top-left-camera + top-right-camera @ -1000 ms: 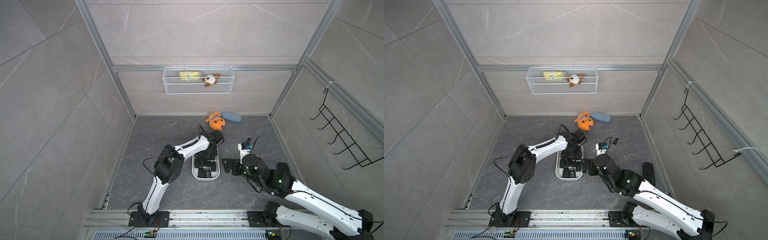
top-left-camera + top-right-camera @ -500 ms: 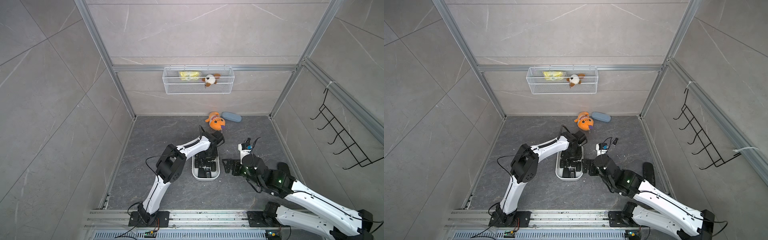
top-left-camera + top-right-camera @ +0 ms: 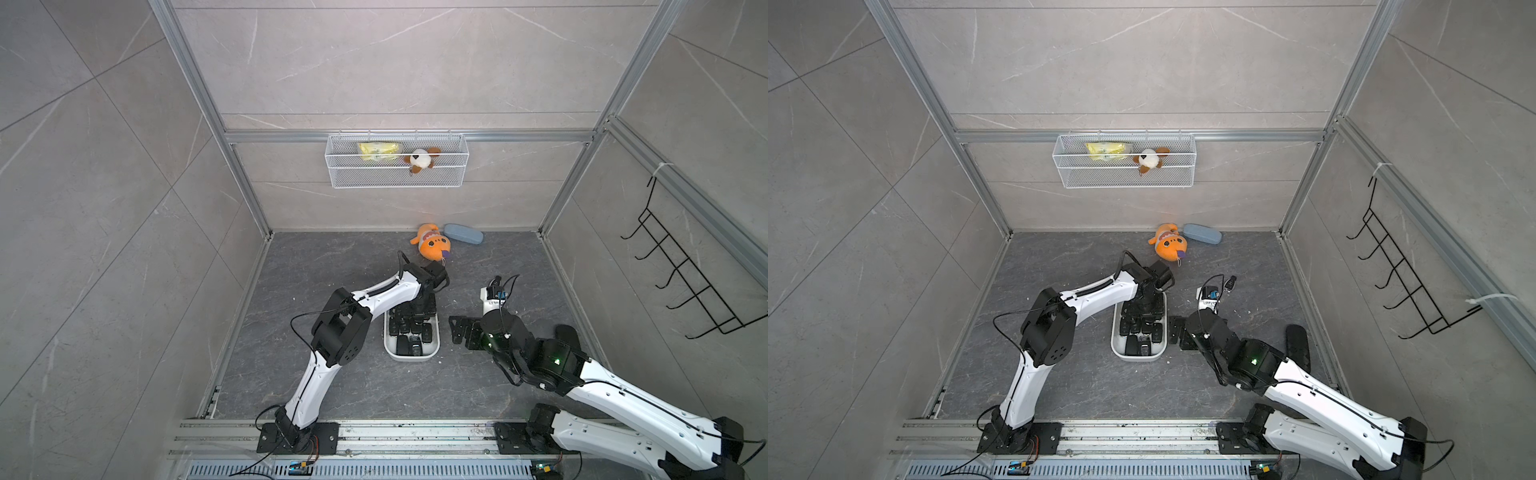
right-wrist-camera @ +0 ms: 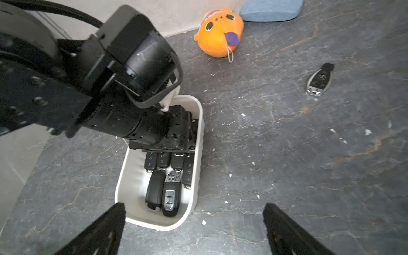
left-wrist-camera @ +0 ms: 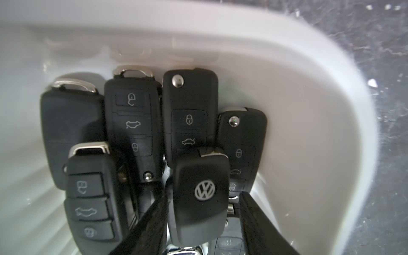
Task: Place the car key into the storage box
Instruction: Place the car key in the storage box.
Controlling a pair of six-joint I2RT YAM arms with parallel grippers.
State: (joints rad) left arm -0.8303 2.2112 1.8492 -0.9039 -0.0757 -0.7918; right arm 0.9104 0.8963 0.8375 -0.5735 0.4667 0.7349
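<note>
Reference: box (image 3: 411, 358), a white tub on the grey floor, with its long axis running away from the arm bases.

Left gripper (image 5: 203, 196): lowered into the far half of the box. The jaws are partly spread, with one finger (image 5: 150, 223) on each flank of the key (image 5: 201, 205). A gap shows between the key and one finger. Contact on the other flank cannot be confirmed, as the wrist view is too close. The key lies inside the box, badge up, on top of other keys (image 5: 132, 123) that line the box floor in rows.

Right gripper (image 4: 194, 206): beside the box on its right, held well above the rim. The jaws are spread wide and hold nothing.

Mercedes key (image 4: 319, 80): on the floor, right of the box and beyond its far end, well apart from it.

Plush (image 3: 431, 246) and case (image 3: 463, 234): beyond the far end of the box, side by side.
</note>
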